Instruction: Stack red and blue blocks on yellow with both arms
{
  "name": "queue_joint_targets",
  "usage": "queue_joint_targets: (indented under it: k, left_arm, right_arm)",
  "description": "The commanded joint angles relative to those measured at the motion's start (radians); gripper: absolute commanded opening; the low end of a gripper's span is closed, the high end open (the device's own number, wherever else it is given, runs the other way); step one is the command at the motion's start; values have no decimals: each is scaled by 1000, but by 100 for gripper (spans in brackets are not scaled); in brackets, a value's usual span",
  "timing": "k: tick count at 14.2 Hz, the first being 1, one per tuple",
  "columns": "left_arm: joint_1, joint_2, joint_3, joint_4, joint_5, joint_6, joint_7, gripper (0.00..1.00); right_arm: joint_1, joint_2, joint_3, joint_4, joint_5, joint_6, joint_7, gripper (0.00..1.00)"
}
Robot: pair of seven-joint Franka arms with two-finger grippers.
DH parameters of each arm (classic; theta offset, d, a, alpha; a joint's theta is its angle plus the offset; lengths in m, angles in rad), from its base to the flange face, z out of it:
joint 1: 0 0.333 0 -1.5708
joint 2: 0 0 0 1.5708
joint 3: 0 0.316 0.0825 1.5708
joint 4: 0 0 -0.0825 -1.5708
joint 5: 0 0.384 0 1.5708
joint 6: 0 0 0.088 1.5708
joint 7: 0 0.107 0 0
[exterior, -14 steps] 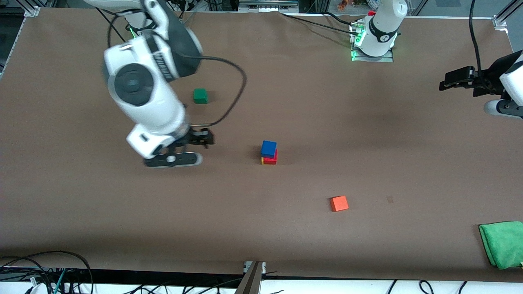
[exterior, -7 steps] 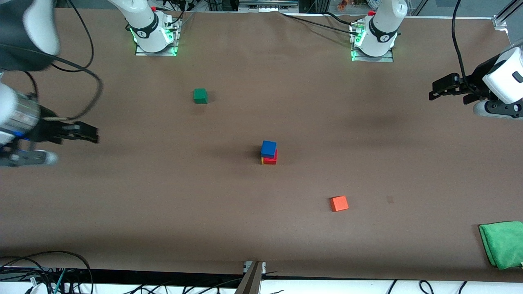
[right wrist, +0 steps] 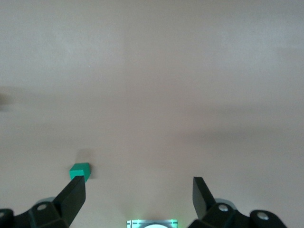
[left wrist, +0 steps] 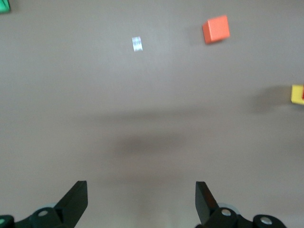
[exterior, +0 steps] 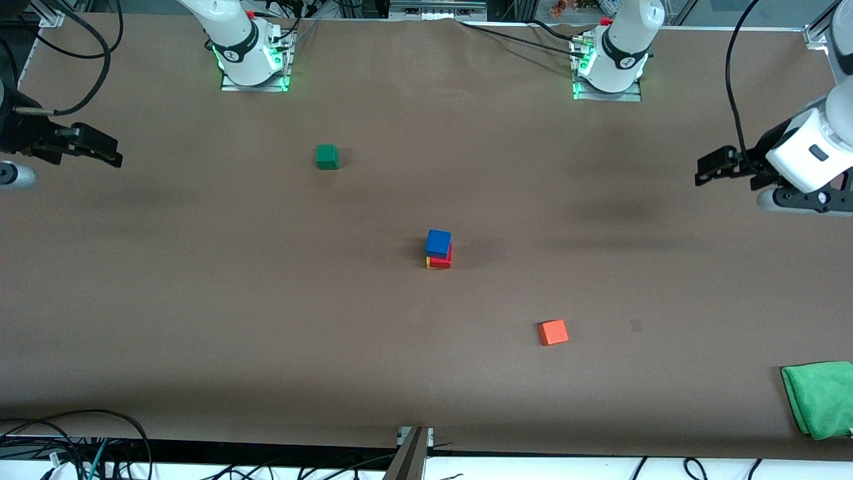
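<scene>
We judge the three cubes light, stiff and matte — easy to pinch across two flat side faces, though a nudge could topple them. The blue block (exterior: 438, 242) sits on the red block (exterior: 442, 257), which rests on the yellow cube (exterior: 428, 263) at the table's middle; the stack's long axis stands upright, the blue top slightly offset. An orange-red cube (exterior: 553, 332) and a green cube (exterior: 326, 157) lie well apart from it. The left gripper (exterior: 710, 171) hangs over its end of the table, the right gripper (exterior: 100, 150) over the other — both spread wide and holding nothing.
</scene>
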State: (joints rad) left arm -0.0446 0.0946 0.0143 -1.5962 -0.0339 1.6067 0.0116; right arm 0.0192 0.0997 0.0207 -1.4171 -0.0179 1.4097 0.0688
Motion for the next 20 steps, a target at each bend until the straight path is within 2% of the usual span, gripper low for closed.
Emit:
queue_joint_targets:
  k: [1, 3, 4, 6, 7, 9, 11, 14, 20]
  left_arm:
    - [5, -49, 3, -88, 16, 148, -24, 100]
    - [2, -47, -5, -74, 3, 191, -125, 100]
    - [9, -47, -45, -65, 5, 193, -165, 100]
    - [98, -47, -195, -54, 8, 194, -211, 100]
    - [100, -44, -230, -39, 17, 194, -225, 100]
    - [75, -38, -224, -30, 67, 193, -237, 100]
    - [45, -35, -186, -22, 124, 191, -230, 100]
    - [-72, -33, -10, -21, 103, 193, -170, 100]
    - [-66, -32, -10, 9, 85, 159, -144, 100]
  right_arm:
    - [-15, -32, 13, -56, 7, 0, -9, 100]
    - [-15, -38, 21, -71, 7, 2, -9, 100]
    - [-15, -43, 24, -71, 6, 2, -7, 100]
    - [-18, -43, 25, -72, 7, 0, -9, 100]
    - [-21, -43, 24, -72, 7, 0, -9, 100]
    - [-16, -31, 24, -65, 4, 0, -10, 100]
    - [-13, -20, 22, -56, 6, -2, -10, 100]
    - [-9, -17, 22, -52, 4, -2, -10, 100]
    - [-5, -15, 24, -51, 6, 2, -10, 100]
